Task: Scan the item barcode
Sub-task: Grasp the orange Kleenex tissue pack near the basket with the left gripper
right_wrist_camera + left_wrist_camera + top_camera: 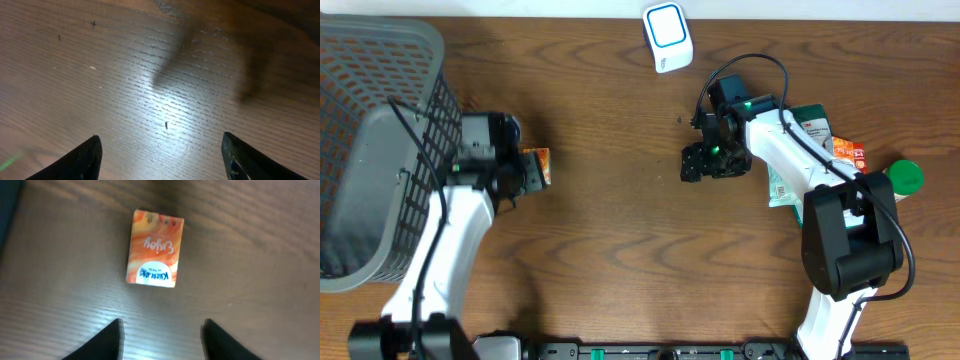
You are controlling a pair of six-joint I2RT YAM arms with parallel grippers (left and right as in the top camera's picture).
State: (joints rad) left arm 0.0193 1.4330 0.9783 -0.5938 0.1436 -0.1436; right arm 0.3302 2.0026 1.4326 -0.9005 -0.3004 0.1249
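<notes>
The item is a small orange tissue pack [154, 248] lying flat on the wooden table, printed side up; its barcode is out of view. My left gripper [162, 330] hovers just short of it, open, with bare wood between its fingers. From overhead the pack [539, 163] pokes out beside the left gripper [525, 172], near the basket. The white and blue scanner [667, 37] stands at the table's far edge. My right gripper [703, 162] hangs open over bare wood in the middle of the table, and in its wrist view the right gripper [160, 152] holds nothing.
A grey mesh basket [365, 150] fills the left side. At the right lie a green and white packet [810, 130], a small orange packet [847, 153] and a green round lid [905, 176], partly under the right arm.
</notes>
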